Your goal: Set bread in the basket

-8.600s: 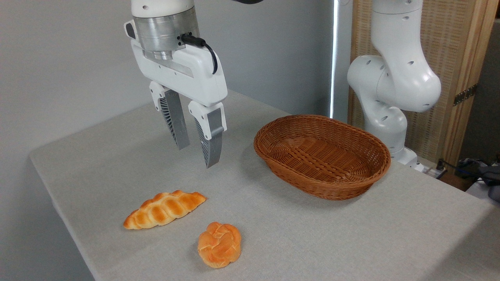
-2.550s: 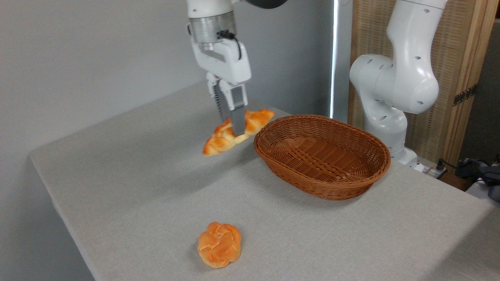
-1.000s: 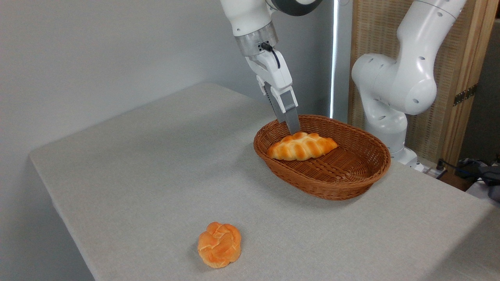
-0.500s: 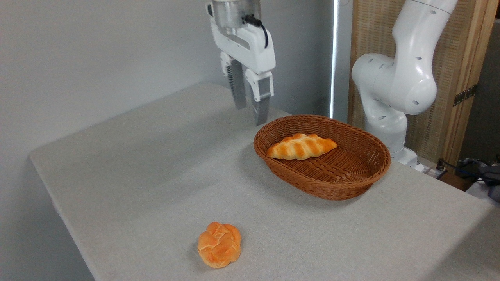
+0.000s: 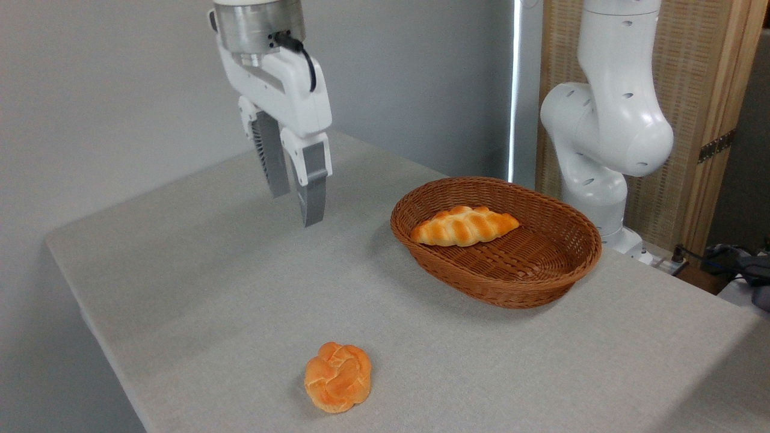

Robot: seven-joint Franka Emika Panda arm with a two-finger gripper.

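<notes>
The bread (image 5: 463, 226), a braided golden loaf with pointed ends, lies inside the basket (image 5: 574, 264), resting on the woven floor toward the back-left wall, its long axis running left to right with the right tip slightly raised. The basket sits on the grey cloth-covered table (image 5: 198, 288) toward the right, close in front of the robot's white base. The gripper (image 5: 296, 207) hangs in the air to the left of the basket, well clear of it and above the tabletop, pointing downward. Its two grey fingers (image 5: 313, 192) stand fully apart with a wide gap between them, and nothing is held there. A short black cable curls at the wrist above the white gripper body. Near the front edge of the table, well apart from both the basket and the gripper, a small round knotted bun (image 5: 337, 377) sits alone on the cloth. Behind the basket a wood-framed screen (image 5: 698, 72) stands against the wall.
</notes>
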